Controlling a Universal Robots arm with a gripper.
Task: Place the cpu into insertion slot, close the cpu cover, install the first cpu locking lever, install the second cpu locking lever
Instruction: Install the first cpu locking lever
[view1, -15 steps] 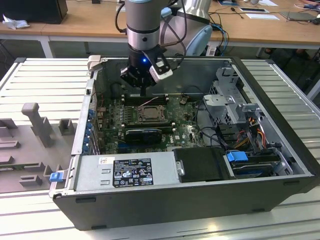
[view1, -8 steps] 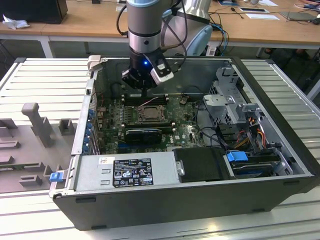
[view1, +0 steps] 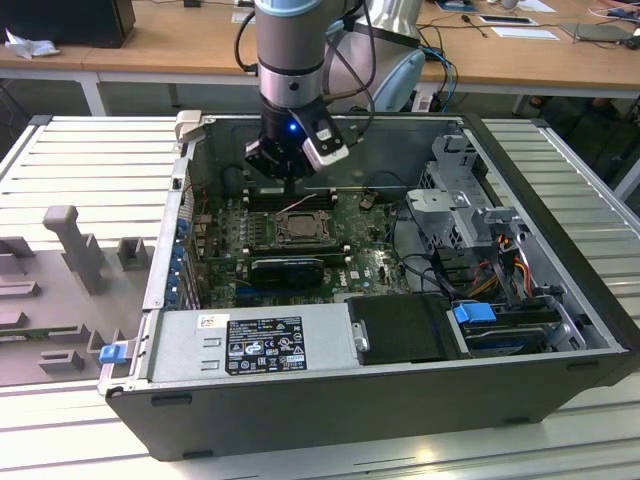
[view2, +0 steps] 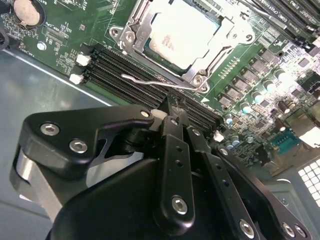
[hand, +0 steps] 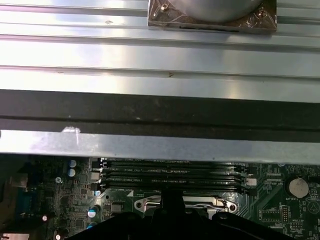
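Black steel PC case (view1: 330, 400) is seen open in the exterior view, w/ the green board (view2: 65, 45) inside. In the second wrist view the cpu (view2: 182, 35) is seated in the insertion slot (view2: 120, 34), and the cpu cover (view2: 141, 27) is judged down around it. A thin wire locking lever (view2: 150, 81) appears unlatched along the slot's edge. The gripper (view2: 172, 112) is held just beside it, fingers pressed together, nothing pinched. The lever is best pushed near its free end, then steered under its hook w/o slipping off.
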